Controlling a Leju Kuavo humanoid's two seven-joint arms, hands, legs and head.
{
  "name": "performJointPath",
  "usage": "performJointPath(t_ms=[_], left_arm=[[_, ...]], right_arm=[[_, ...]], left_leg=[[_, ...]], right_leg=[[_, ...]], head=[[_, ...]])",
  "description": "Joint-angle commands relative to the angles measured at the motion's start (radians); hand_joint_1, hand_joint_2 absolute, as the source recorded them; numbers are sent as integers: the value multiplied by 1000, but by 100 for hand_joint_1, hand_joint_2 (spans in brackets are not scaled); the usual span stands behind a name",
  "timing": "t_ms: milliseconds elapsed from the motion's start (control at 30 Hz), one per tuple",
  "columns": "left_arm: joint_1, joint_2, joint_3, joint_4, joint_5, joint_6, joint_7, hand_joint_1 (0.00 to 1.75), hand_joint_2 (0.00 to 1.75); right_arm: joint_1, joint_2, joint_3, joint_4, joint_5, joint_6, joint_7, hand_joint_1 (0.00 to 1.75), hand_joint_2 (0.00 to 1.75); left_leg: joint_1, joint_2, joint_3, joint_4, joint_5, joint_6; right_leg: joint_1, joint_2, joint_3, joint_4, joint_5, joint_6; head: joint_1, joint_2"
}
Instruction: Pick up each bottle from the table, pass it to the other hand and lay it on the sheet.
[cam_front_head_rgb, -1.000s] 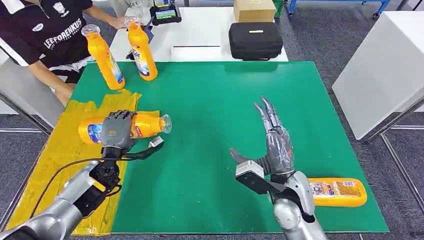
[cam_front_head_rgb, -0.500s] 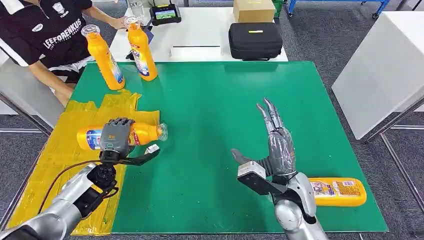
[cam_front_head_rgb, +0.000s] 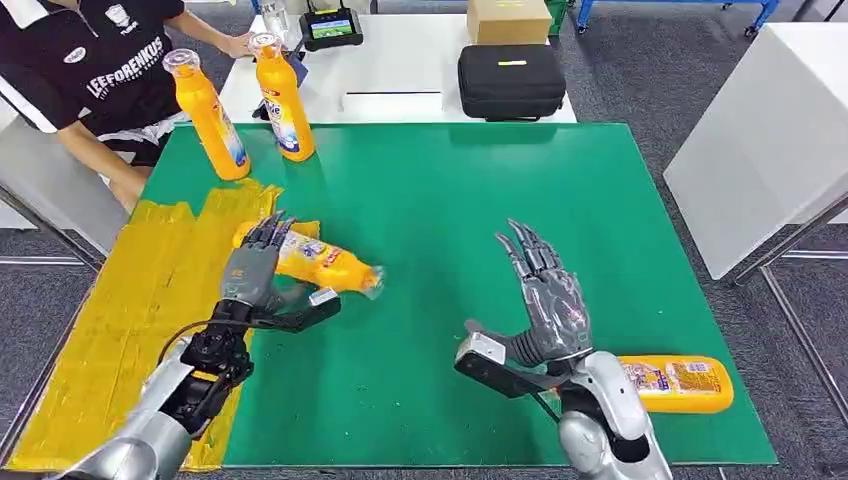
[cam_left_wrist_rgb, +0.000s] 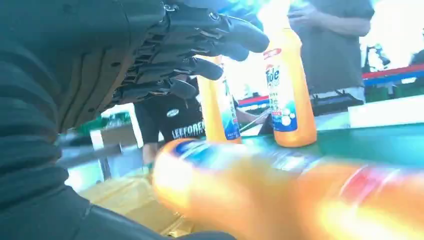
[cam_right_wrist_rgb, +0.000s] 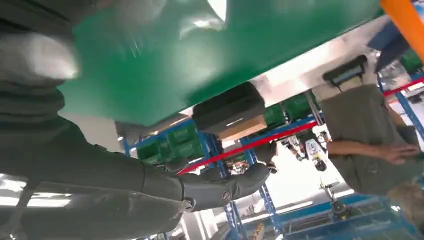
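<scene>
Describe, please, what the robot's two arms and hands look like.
Both arms are silver metal with dark joints. The left hand has a grey back, darker segmented fingers and a black wrist bracket with a pale tip; a black cable loops along the left forearm. The right hand is glossy grey, with a black wrist bracket bearing a pale block.

This looks like a robotics lab or workshop: grey carpet floor (cam_front_head_rgb: 640, 70), white worktables (cam_front_head_rgb: 770, 130), blue shelving (cam_right_wrist_rgb: 210, 145) stacked with green crates (cam_right_wrist_rgb: 182, 135), and at twelve o'clock a black equipment case (cam_front_head_rgb: 511, 80) beside a cardboard box (cam_front_head_rgb: 508, 20).
</scene>
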Motion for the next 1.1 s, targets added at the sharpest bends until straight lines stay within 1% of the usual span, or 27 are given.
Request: performJointPath(t_ms=[33,67,100,167,200,233,300,333,367,433,467,500,567,600,633,667,733,767,800,833,867,933,967,1033,1067,1100], left_arm=[[26,-90,156,-68,93,3,-95,0,175],[39,-97,164,-92,117,-11,-117,0,175],[54,-107,169,-124,156,-21,-154,0,175],[78,-122,171,-169,231,-33,-210,0,175],[87,-123,170,-186,256,-37,-219,0,175],[107,-125,175,-225,298,-39,-232,0,175],[140,-124,185,-289,347,-49,-250,0,175],[166,-129,199,-335,412,-56,-281,0,175],[200,-134,209,-398,485,-81,-315,0,175],[242,-144,214,-484,610,-136,-372,0,175],[244,-145,212,-490,611,-137,-372,0,175],[244,-150,215,-496,655,-157,-386,0,175],[249,-163,219,-520,792,-206,-437,0,175],[253,-166,218,-528,832,-220,-447,0,175],[266,-167,215,-537,872,-235,-456,0,175],[271,-167,214,-539,881,-235,-457,0,175],[282,-166,207,-528,888,-234,-459,0,175],[281,-169,207,-521,890,-232,-457,0,175],[278,-170,206,-511,891,-229,-457,0,175],[272,-172,206,-502,895,-230,-456,0,175],[260,-173,203,-487,898,-234,-454,0,175],[244,-174,202,-470,903,-236,-452,0,175],[243,-174,202,-468,903,-236,-452,0,175],[243,-174,202,-468,903,-236,-452,0,175],[240,-172,203,-460,906,-236,-452,0,175],[240,-172,203,-460,906,-236,-452,0,175]], right_arm=[[49,-73,-40,-88,93,47,3,0,175],[70,-92,-47,-115,108,60,-2,0,175],[94,-114,-56,-141,118,85,-12,0,175],[152,-192,-74,-188,144,137,-31,0,175],[171,-213,-90,-202,142,155,-44,0,175],[184,-239,-108,-211,143,196,-72,0,175],[193,-275,-130,-216,122,244,-108,0,175],[205,-297,-151,-219,104,280,-108,0,175],[231,-318,-192,-225,109,289,-98,0,175],[288,-360,-270,-238,90,317,-97,0,175],[299,-365,-284,-239,82,315,-107,0,175],[311,-371,-298,-241,77,319,-108,0,175],[377,-368,-366,-262,62,333,-99,0,175],[409,-365,-397,-264,70,331,-99,0,175],[443,-353,-434,-258,100,325,-92,0,175],[449,-348,-446,-250,110,320,-94,0,175],[431,-319,-481,-211,149,317,-87,0,175],[423,-317,-487,-200,152,318,-89,0,175],[412,-311,-496,-188,161,322,-90,0,175],[401,-314,-506,-177,167,327,-91,0,175],[394,-314,-524,-167,169,327,-89,0,175],[387,-314,-544,-158,164,336,-97,0,175],[387,-312,-546,-157,163,336,-97,0,175],[387,-312,-546,-157,163,336,-97,0,175],[387,-305,-548,-153,164,335,-98,0,175],[387,-305,-548,-153,164,335,-98,0,175]], left_leg=[[1,-1,4,1,-2,-4],[1,-1,1,0,-1,-2],[2,-1,4,1,-3,-4],[1,-4,2,0,-1,-3],[2,-6,4,1,-3,-4],[0,-6,2,0,-1,-2],[1,-6,4,2,-4,-3],[0,-4,2,1,-3,-2],[1,-2,2,1,-4,-2],[1,-2,4,2,-6,-3],[0,-3,2,1,-4,-1],[0,-4,2,2,-5,-1],[0,-5,3,3,-7,-1],[-1,-7,1,2,-6,1],[-1,-6,2,2,-6,0],[-2,-6,1,0,-5,2],[-1,-6,5,0,-8,0],[-2,-4,3,-1,-6,3],[-1,-3,5,0,-7,2],[-1,-3,6,0,-8,1],[-1,-3,3,-1,-6,3],[0,-3,5,0,-7,1],[-1,-4,3,0,-6,3],[-1,-4,5,0,-7,1],[-1,-3,3,0,-6,3],[-1,-2,4,-1,-6,2]], right_leg=[[1,-3,5,0,-2,0],[0,-2,2,-1,-1,0],[2,-4,5,0,-2,0],[1,-6,4,-1,-2,1],[2,-9,6,-1,-4,1],[0,-7,3,-1,-2,1],[1,-8,6,-1,-4,1],[0,-5,4,0,-3,1],[1,-4,4,0,-3,1],[1,-4,6,0,-4,1],[-1,-5,3,0,-3,1],[-1,-7,4,0,-4,1],[-1,-9,6,0,-5,2],[-1,-8,4,0,-5,3],[-1,-8,5,0,-6,4],[-2,-7,3,-1,-5,4],[-1,-9,8,-2,-7,3],[-2,-5,5,-2,-4,4],[-1,-5,6,-2,-5,4],[-1,-5,8,-2,-5,4],[-2,-4,5,-3,-4,4],[-1,-5,7,-3,-4,4],[-2,-5,4,-2,-3,4],[-1,-7,7,-3,-5,4],[-1,-5,5,-3,-3,4],[-1,-5,6,-3,-4,4]], head=[[0,0],[0,0],[0,0],[0,0],[0,0],[0,0],[0,0],[0,0],[0,0],[0,0],[0,0],[0,0],[0,0],[0,0],[0,0],[0,0],[0,0],[0,0],[0,0],[0,0],[0,0],[0,0],[0,0],[0,0],[0,0],[0,0]])
